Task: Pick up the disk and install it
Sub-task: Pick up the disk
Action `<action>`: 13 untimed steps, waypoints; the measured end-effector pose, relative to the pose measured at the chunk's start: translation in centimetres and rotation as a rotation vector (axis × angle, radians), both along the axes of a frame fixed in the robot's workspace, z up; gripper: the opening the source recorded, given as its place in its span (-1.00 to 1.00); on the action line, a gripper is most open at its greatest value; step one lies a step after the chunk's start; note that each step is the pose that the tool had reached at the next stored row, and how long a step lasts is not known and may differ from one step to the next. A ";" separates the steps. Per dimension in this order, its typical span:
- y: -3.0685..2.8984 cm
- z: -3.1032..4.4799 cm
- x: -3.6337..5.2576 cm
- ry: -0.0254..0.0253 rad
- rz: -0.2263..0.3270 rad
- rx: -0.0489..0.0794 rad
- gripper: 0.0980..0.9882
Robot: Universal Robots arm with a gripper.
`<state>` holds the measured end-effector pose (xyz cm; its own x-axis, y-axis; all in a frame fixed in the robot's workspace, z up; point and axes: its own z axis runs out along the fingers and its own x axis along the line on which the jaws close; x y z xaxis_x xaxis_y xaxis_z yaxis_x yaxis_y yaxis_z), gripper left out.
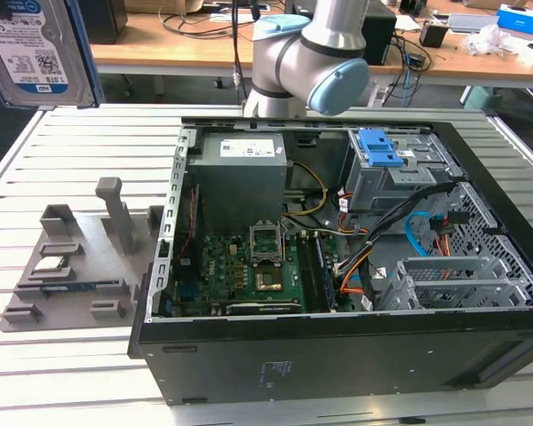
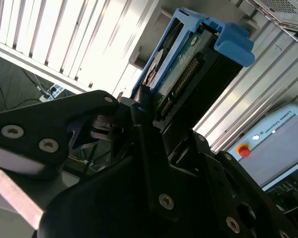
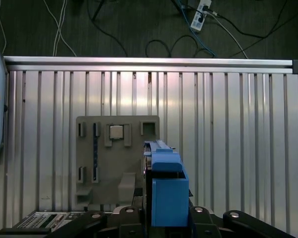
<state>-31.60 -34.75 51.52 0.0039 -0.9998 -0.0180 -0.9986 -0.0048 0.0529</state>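
Black fingers (image 2: 139, 113) of the gripper (image 2: 164, 124) are pressed together on the disk (image 2: 188, 64), which is held in the air, clear of the slatted table (image 3: 238, 148). It is well above the grey fixture tray (image 3: 97, 166) and well apart from the open computer case (image 1: 338, 293). The disk is judged to be stiff, fairly heavy, smooth-faced and sensitive to shock, so it is best gripped firmly across its flat faces or the blue caddy's rails, with the connector end left free.
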 end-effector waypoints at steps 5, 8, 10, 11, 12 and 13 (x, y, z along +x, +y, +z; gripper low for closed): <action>0.00 -0.01 1.45 -0.0001 0.000 0.000 -0.40; 0.00 0.00 2.31 0.0000 0.000 0.000 -0.40; 0.00 0.00 2.95 0.0000 0.000 0.000 -0.40; 0.00 0.00 3.23 -0.0001 0.000 0.000 -0.40; 0.00 0.00 3.63 0.0000 0.000 0.000 -0.40; 0.00 -0.01 3.96 -0.0001 0.000 0.000 -0.40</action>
